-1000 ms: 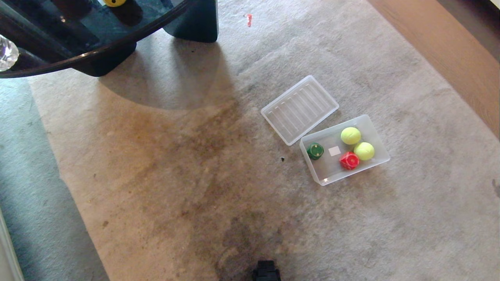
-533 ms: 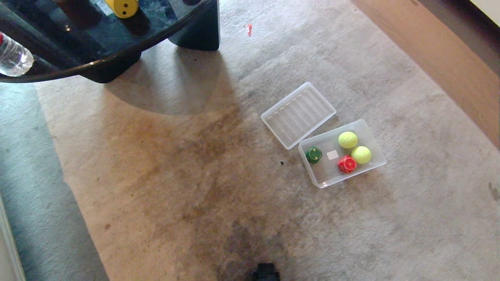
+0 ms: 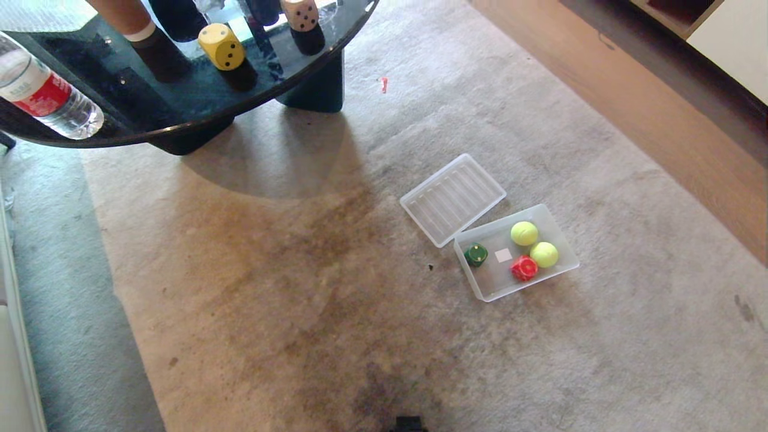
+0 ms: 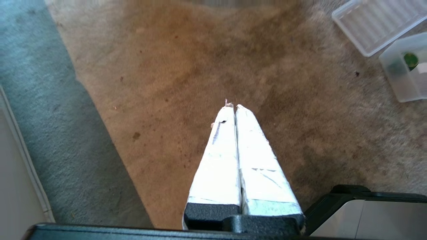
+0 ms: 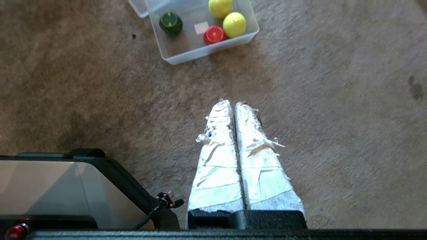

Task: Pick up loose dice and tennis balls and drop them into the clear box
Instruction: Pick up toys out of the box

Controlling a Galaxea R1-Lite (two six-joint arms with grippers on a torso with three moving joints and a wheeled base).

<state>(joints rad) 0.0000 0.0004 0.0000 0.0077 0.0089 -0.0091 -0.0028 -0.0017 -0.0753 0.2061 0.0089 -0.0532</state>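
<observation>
Rising torso lifts the head view, revealing a yellow die (image 3: 222,46) and tan die (image 3: 300,14) near the glass table's (image 3: 180,120) edge, far from the clear box (image 3: 561,264); both grippers (image 4: 233,107) (image 5: 232,103), closed and empty, hang still over the carpet.

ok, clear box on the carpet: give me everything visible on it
The clear box is a shallow rectangular tub of translucent, frosted-looking plastic, open-topped and sitting flat on the carpet, skewed to the view. A small white sticker shows on its floor. Inside: a green die, a red die and two tennis balls. The ribbed lid lies at its far corner. No claw is near it.
</observation>
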